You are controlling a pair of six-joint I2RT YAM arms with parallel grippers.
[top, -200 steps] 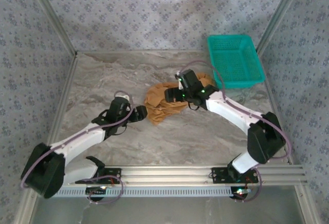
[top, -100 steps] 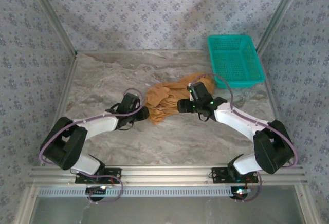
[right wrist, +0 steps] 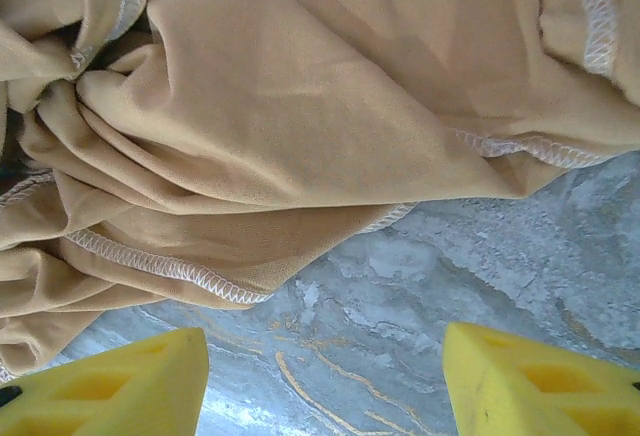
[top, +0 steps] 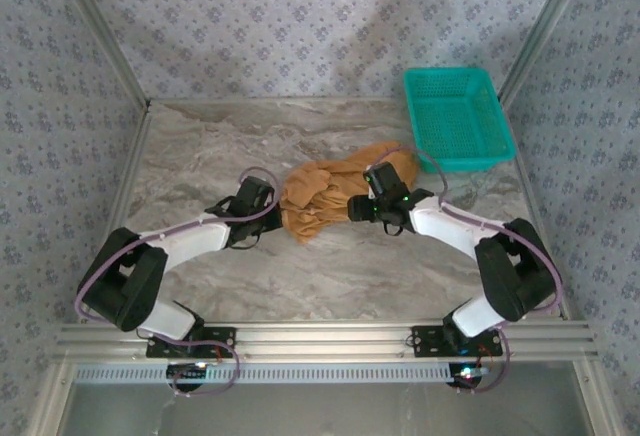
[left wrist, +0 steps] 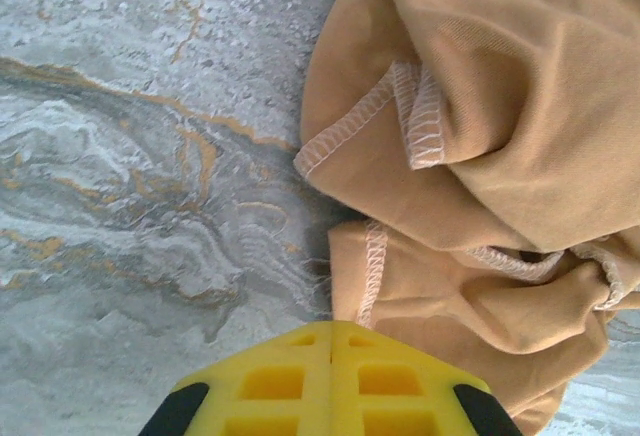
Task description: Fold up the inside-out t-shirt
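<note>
The inside-out t-shirt (top: 322, 194) lies crumpled in a tan heap at the table's middle, white overlock seams showing (left wrist: 500, 136) (right wrist: 300, 106). My left gripper (top: 277, 218) sits at the heap's left edge. In the left wrist view its yellow fingers (left wrist: 332, 328) are pressed together, and a stitched hem runs in under their tips. My right gripper (top: 353, 211) is at the heap's near right side. In the right wrist view it stands open (right wrist: 325, 344), with bare marble between the fingers and the hem just ahead of them.
A teal basket (top: 455, 121) stands at the back right corner, just beyond the shirt. The grey marble tabletop (top: 200, 146) is fenced by metal rails and patterned walls on the left, back and right. The arm bases sit on the front rail.
The left gripper has closed at the shirt's left hem. The right gripper came down off the top of the heap to its near edge, and its fingers have narrowed a little.
</note>
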